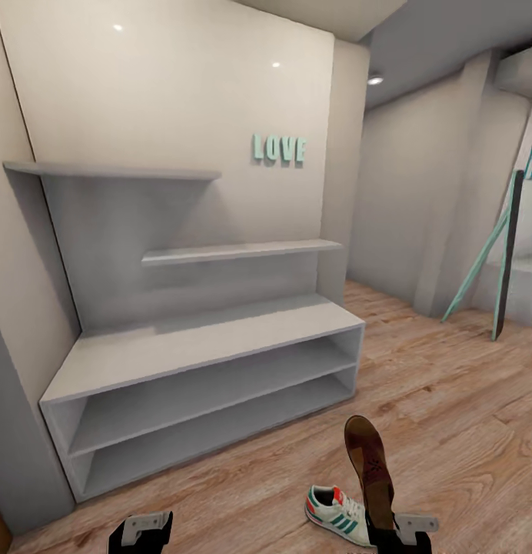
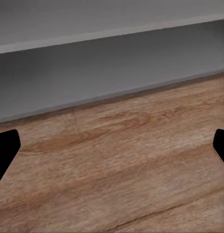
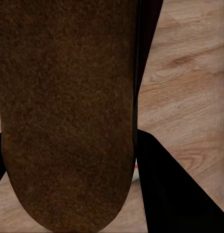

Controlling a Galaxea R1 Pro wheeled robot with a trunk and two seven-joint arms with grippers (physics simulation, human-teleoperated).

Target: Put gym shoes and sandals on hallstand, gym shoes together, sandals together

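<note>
The right gripper is clenched on one sandal, held upright near the front of the hallstand, and the left gripper hangs released. I think it should lay the sandal flat, deep on a shelf. One gym shoe lies behind the sandal, partly hidden.

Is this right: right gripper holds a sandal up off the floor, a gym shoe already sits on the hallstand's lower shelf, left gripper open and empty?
Not quite. The head view shows the gym shoe on the corridor floor, not on the hallstand, whose shelves are bare. The rest holds: the right gripper holds the sandal up, and the left gripper is open and empty.
</note>
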